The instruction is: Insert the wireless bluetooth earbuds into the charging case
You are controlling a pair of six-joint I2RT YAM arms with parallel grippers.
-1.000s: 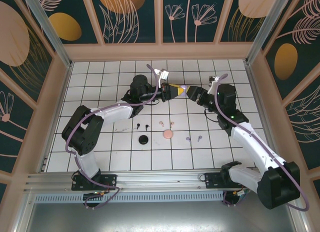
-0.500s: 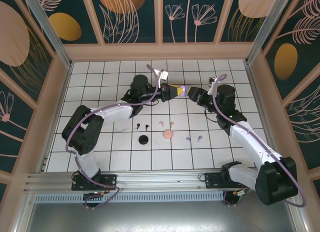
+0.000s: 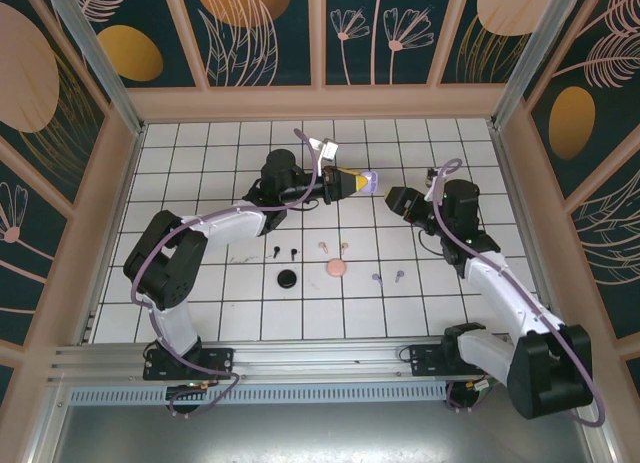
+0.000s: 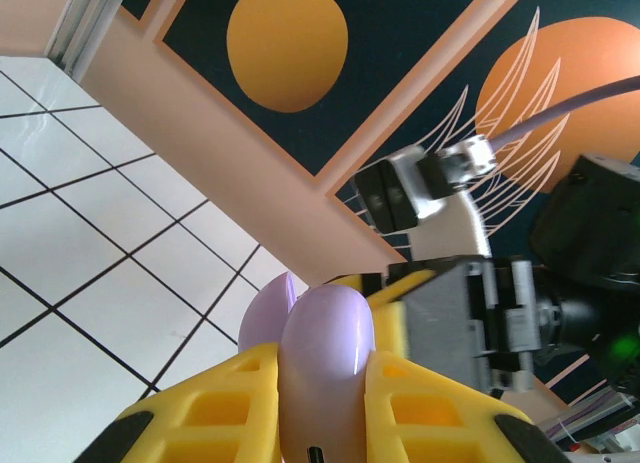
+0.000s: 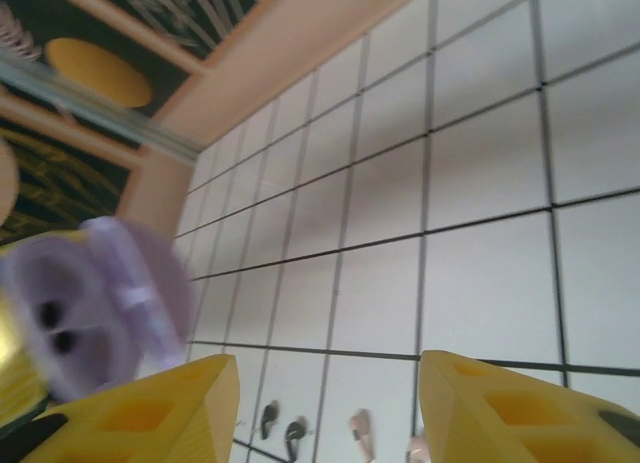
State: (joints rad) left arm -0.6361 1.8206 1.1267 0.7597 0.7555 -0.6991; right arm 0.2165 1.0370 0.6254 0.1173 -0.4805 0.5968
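Above the middle of the tiled floor (image 3: 200,163) in the top view, the left gripper (image 3: 349,183) is clamped on the lilac charging case (image 3: 367,180). The right wrist view shows the case open, with two dark sockets facing out. Just to its right and apart from it, the right gripper (image 3: 396,199) has its yellow fingers (image 5: 150,413) spread with nothing between them. Lower in the frame lie the black earbuds (image 3: 276,251), pink earbuds (image 3: 322,246) and lilac earbuds (image 3: 377,278), near a black disc (image 3: 288,278) and a pink disc (image 3: 335,268).

The overhead camera looks steeply down on the whole tiled table (image 3: 400,313); both wrist cameras closely share the lilac case (image 4: 325,363).
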